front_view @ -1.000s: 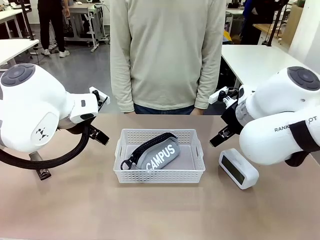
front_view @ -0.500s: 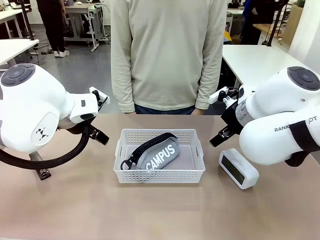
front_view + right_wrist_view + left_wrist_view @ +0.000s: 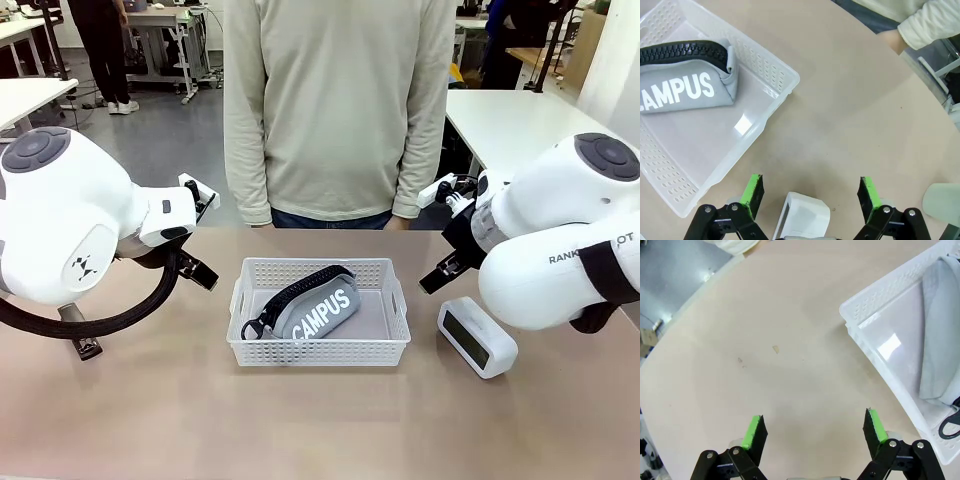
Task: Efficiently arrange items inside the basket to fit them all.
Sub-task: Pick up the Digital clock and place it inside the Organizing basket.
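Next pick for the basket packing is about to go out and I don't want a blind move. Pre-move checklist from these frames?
1. Right fingers open: ok.
2. Left fingers open, over bare table: ok.
3. White box on the table right of the basket, low between the right fingers in the wrist view: ok.
4. Free floor in the basket beside the pouch: ok.
5. Person's hand at the far table edge, away from the basket: ok.
6. Pale green cup at the right wrist view's edge, upright or not: cannot tell.
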